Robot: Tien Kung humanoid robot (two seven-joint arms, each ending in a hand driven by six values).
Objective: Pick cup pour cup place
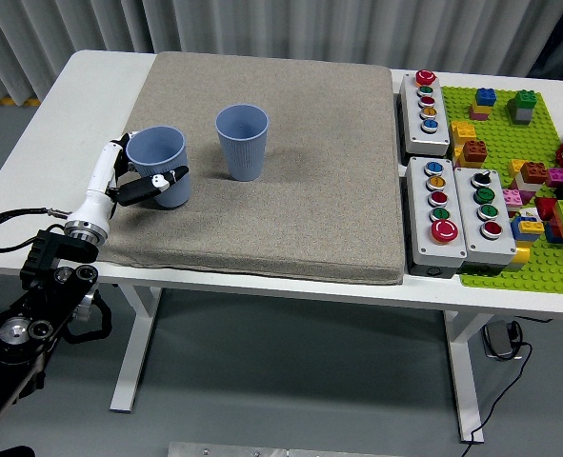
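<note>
Two light blue cups stand on the grey mat [291, 190]. The left cup [158, 164] is near the mat's left edge, tilted slightly toward the left. My left hand [140, 181], white and black, is wrapped around this cup from the left, with one finger across its front. The second cup [242, 141] stands upright a short way to the right, apart from the hand. My left arm comes in from the lower left corner.
Grey button boxes [426, 99] [457, 213] sit right of the mat. A green baseplate [510, 152] with several coloured bricks fills the table's right end. The white table [62, 124] shows bare to the left of the mat.
</note>
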